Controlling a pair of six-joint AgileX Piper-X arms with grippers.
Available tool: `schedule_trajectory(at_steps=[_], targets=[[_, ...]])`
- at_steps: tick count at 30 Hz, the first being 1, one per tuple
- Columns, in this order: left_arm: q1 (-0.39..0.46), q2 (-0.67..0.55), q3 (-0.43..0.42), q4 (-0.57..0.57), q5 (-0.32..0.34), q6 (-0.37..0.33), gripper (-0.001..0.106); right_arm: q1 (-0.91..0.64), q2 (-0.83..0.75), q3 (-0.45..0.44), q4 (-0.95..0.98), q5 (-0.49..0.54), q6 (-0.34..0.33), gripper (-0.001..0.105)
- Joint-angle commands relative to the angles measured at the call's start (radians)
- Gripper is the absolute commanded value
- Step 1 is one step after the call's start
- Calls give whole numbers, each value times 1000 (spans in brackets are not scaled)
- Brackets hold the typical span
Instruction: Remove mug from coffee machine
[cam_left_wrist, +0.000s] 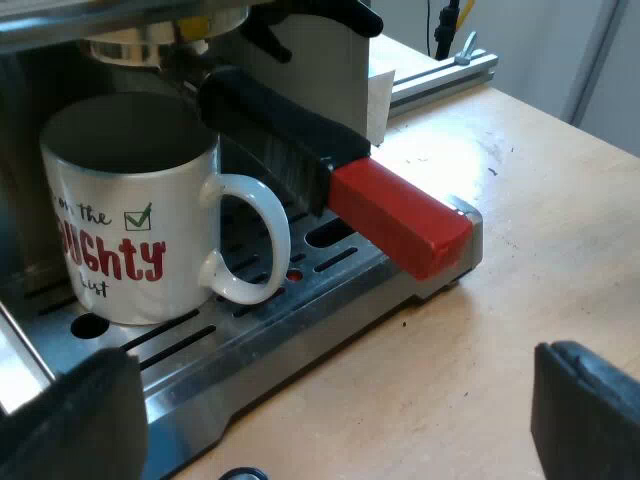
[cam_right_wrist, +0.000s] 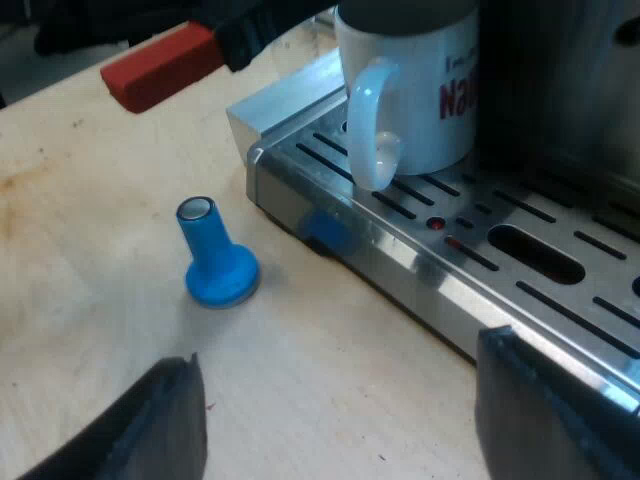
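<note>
Evidently at approach: left jaws and right jaws spread wide, empty; white ceramic mug with red lettering (cam_left_wrist: 130, 235) upright on slotted steel drip tray (cam_left_wrist: 300, 335). Next, close on mug, draw out clear of red-ended dark handle (cam_left_wrist: 395, 215).

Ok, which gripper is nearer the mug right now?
Left, probably. The left gripper sits open at the edge of the drip tray, the mug just ahead. The right gripper is open over the table, short of the blue tamper, the mug farther off across the tray.
</note>
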Motion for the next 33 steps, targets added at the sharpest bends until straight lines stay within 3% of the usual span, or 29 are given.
schedule_trajectory(at_steps=[1,5,10,16,33], targets=[[-8,0,-3,-21,7,-1,80,70,53,5,-102,105,-14,59],[-8,0,-3,-21,7,-1,80,168,156,5,-224,230,-10,59],[-8,0,-3,-21,7,-1,80,226,298,5,-362,278,-1,59],[-8,0,-3,-21,7,-1,80,235,454,5,-492,315,98,59],[-8,0,-3,-19,7,-1,80,235,855,5,-1009,324,100,59]])
